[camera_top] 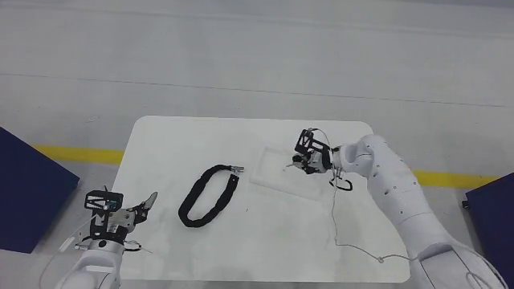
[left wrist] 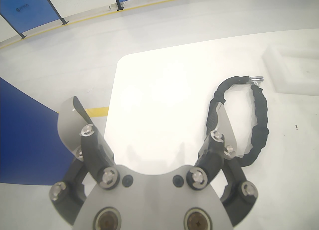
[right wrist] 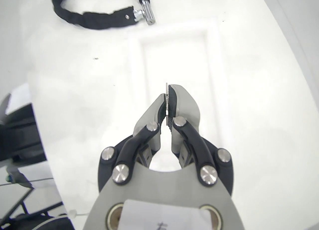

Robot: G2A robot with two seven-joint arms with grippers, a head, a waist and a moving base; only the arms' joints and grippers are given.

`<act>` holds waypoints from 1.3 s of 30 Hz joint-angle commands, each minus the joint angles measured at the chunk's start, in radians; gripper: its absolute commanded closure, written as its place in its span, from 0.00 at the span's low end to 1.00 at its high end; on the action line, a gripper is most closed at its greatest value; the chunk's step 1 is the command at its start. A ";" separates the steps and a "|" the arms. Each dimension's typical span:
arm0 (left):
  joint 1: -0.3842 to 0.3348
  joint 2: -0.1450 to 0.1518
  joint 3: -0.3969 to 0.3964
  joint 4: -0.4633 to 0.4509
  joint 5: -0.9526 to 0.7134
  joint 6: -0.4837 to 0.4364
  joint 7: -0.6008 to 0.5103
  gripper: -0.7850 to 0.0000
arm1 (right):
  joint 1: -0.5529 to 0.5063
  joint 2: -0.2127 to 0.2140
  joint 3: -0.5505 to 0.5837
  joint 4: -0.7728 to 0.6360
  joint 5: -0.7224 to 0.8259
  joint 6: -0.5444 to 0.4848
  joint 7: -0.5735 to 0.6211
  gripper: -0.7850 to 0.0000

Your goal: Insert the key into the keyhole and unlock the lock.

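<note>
A white, round-cornered table (camera_top: 265, 241) carried a looped black chain lock (camera_top: 187, 201) beside a shallow white tray (camera_top: 265, 181).

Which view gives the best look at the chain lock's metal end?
The right wrist view: the metal end is near, unobstructed, with its silver parts distinct. The left wrist view shows it farther off as a small silver cylinder; in the top view it is a tiny glint.

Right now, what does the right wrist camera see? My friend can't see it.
The right gripper pinches a thin metal key above a white tray on the table. Farther off, a black chain lock lies in a loop, its shiny silver end toward the tray.
</note>
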 commanded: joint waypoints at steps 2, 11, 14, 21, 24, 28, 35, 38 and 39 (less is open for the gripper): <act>0.000 0.000 0.000 0.000 0.000 0.000 0.000 0.00 | -0.102 0.043 0.092 -0.061 0.272 0.002 0.127 1.00; 0.000 0.000 0.000 0.000 0.000 0.000 0.000 0.00 | -0.356 0.175 0.228 -0.285 1.019 0.227 0.513 1.00; 0.000 0.000 0.000 0.000 0.000 0.000 0.000 0.00 | -0.432 0.222 0.268 -0.365 1.205 0.296 0.581 1.00; 0.000 0.000 0.000 0.000 0.000 0.000 0.000 0.00 | -0.542 0.297 0.291 -0.465 1.449 0.359 0.645 1.00; -0.006 0.004 -0.007 -0.008 0.055 -0.019 -0.012 0.00 | -0.564 0.316 0.272 -0.498 1.496 0.352 0.637 1.00; -0.054 0.008 -0.003 -0.017 0.094 -0.094 -0.069 0.00 | -0.568 0.321 0.268 -0.503 1.490 0.345 0.630 1.00; -0.318 0.013 0.088 0.084 0.151 -0.295 -0.263 0.00 | -0.568 0.321 0.268 -0.503 1.490 0.345 0.630 1.00; -0.458 0.009 0.169 0.182 0.214 -0.357 -0.343 0.00 | -0.568 0.321 0.268 -0.503 1.490 0.345 0.630 1.00; -0.507 0.006 0.201 0.216 0.225 -0.381 -0.356 0.00 | -0.568 0.321 0.268 -0.503 1.490 0.345 0.630 1.00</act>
